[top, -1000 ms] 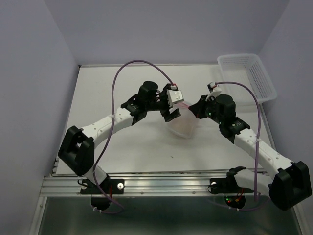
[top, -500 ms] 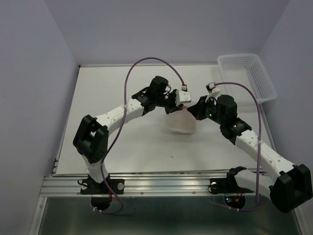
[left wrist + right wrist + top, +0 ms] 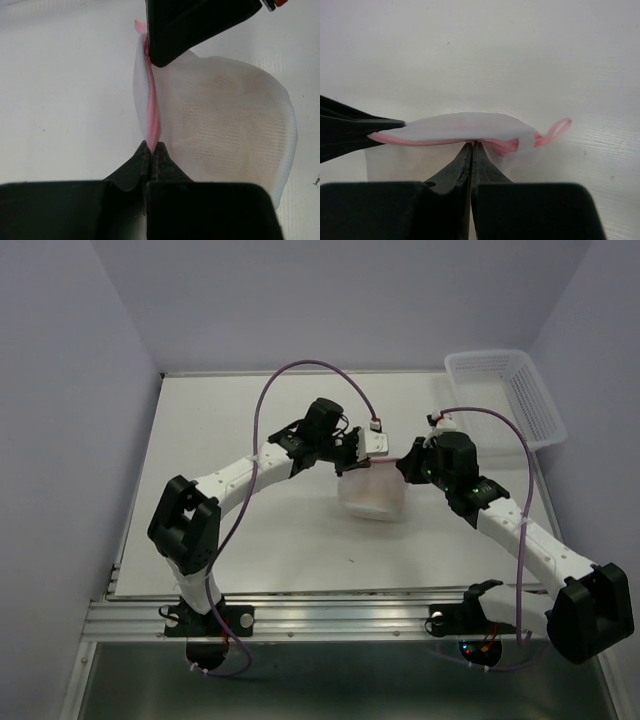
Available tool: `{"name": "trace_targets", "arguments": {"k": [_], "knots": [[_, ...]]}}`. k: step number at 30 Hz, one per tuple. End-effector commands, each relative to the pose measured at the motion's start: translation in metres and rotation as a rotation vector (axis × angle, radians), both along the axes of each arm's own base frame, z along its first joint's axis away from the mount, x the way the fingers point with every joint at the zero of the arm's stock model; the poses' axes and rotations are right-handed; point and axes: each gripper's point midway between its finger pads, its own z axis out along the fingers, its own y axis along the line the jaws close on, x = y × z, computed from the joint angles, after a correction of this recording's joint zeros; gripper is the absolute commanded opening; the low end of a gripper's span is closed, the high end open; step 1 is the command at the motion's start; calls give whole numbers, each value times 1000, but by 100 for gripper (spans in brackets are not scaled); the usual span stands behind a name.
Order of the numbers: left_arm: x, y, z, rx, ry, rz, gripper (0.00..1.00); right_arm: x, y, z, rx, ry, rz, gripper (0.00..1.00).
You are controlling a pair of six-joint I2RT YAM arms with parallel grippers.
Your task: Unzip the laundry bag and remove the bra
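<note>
**Inspection: laundry bag pinched at both ends of zip, not yet opened**

The laundry bag [image 3: 372, 496] stands near the middle of the worktop [image 3: 250, 535]. It is lifted slightly by its upper pink edge.

The left end effector [image 3: 151, 148] is closed, nipping the bag at the pink zipper [image 3: 151, 112] from the bag's 10 o'clock. Whether the slider itself sits between the fingertips cannot be told.

The right end effector [image 3: 471, 145] is also closed, pinching the pink trim from the bag's 2 o'clock, close beside the pink loop [image 3: 555, 131].

This opposed hold is judged to pull the zip line taut, so that one side anchors while the other can draw the slider along.

The zip appears closed along its visible length. The bra is not separately distinguishable (presumably inside, behind the mesh).

Count:
- laundry bags: one
- baskets: one, a white basket [image 3: 505, 390] at 1 o'clock on the far corner, well apart from the bag
- arms: two
- end effectors: two, both engaged on the bag
- pink loops: one
</note>
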Motion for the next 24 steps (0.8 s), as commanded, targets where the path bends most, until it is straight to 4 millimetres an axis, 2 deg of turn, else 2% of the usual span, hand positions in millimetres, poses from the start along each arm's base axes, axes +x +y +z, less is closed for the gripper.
{"name": "trace_targets", "arguments": {"k": [1, 3, 5, 6, 8, 12, 15, 16, 18, 19, 20, 21, 22, 24], "knots": [[-15, 4, 37, -71, -51, -26, 0, 10, -43, -3, -57, 4, -177, 1], [-15, 7, 44, -85, -76, -18, 0, 10, -52, -7, -55, 17, -205, 1], [-18, 11, 40, -83, -92, -18, 0, 12, -65, -9, -56, 21, -240, 1], [-20, 13, 47, -94, -108, -19, 0, 13, -69, -8, -59, 19, -254, 1], [-23, 17, 46, -98, -116, -13, 0, 17, -82, -10, -71, 23, -289, 1], [-28, 27, 58, -126, -168, 2, 0, 20, -92, -29, -89, 69, -295, 1], [-30, 31, 62, -154, -209, 11, 0, 25, -87, -34, -119, 48, -234, 1], [-27, 32, 63, -153, -213, 31, 0, 28, -81, -28, -113, 25, -198, 1], [-18, 32, 71, -170, -243, 71, 0, 32, -56, -3, -58, -72, -56, 1], [-8, 34, 76, -171, -267, 121, 0, 35, -46, 11, -37, -132, 4, 1], [0, 33, 80, -175, -290, 145, 0, 37, -29, 35, 7, -226, 95, 1], [6, 34, 81, -174, -307, 168, 0, 36, -21, 44, 15, -263, 152, 1], [16, 36, 90, -176, -335, 211, 0, 38, -11, 61, 28, -321, 214, 1], [24, 37, 93, -165, -353, 238, 0, 42, -9, 70, 17, -356, 233, 1]]}}
